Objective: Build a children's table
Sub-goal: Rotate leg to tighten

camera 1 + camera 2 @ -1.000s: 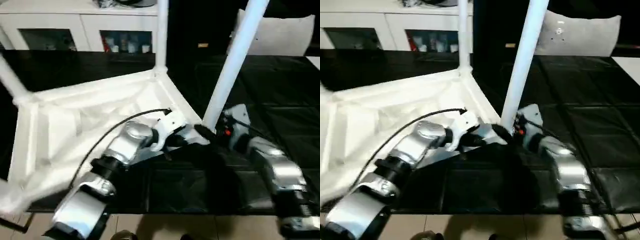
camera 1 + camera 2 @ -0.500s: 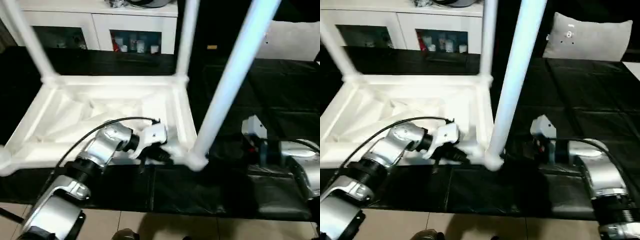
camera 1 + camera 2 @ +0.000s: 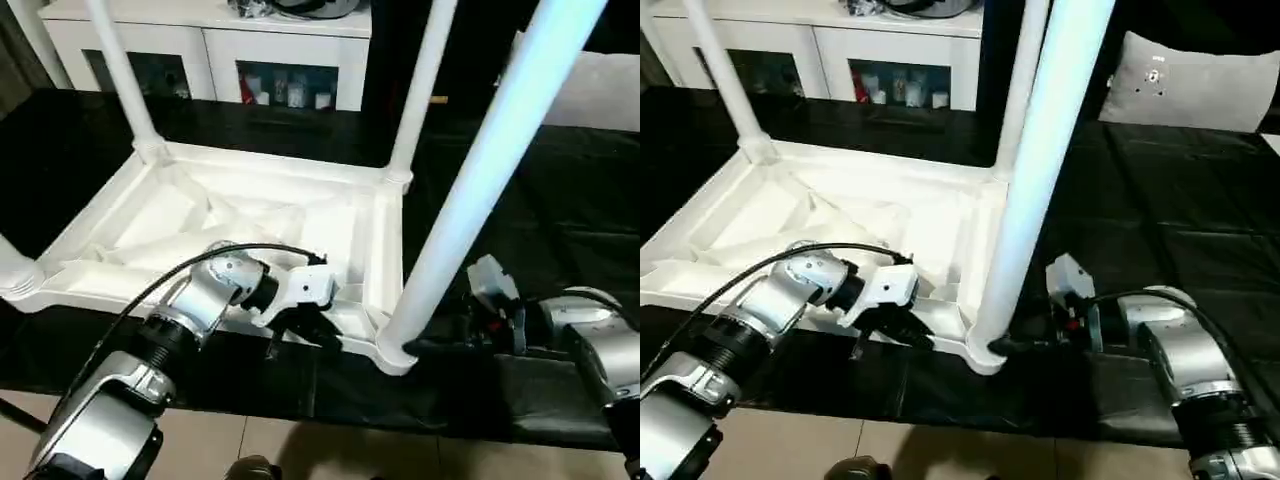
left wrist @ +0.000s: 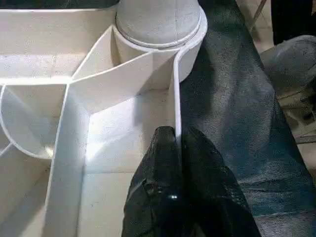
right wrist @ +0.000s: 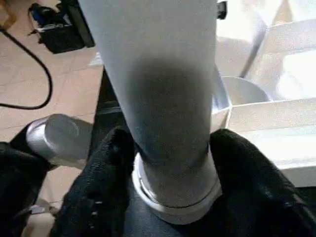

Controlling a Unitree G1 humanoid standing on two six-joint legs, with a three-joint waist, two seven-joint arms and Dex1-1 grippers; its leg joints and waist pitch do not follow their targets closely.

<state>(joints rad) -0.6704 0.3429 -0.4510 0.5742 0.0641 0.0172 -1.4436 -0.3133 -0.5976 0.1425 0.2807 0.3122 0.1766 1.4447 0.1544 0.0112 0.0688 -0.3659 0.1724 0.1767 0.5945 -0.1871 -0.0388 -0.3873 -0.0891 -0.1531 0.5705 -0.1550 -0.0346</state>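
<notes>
White tabletop (image 3: 250,220) rim pinched by left fingers (image 4: 168,163); right fingers (image 5: 103,163) straddle leg (image 5: 163,98), top cropped.

Table: black covering (image 3: 560,190) with creases and seam lines, stretching across the whole work area from 9 to 3 o'clock.
Cabinet: white, low, glass-fronted (image 3: 215,45), standing past the table's far edge around 11 o'clock.
Cabinet contents: small bottles and jars (image 3: 283,92) behind the glass, one with a red cap; too small to name further.
Cabinet top: dark tangle of items (image 3: 290,8) at 12 o'clock, cut off by the edge.
Pillow: grey, upright (image 3: 1193,88), at 2 o'clock beyond the table.
Floor: beige tiles (image 3: 940,452) along 6 o'clock.
Floor items: black cable (image 5: 29,74) curving over the tiles, beside a dark box (image 5: 54,27).
</notes>
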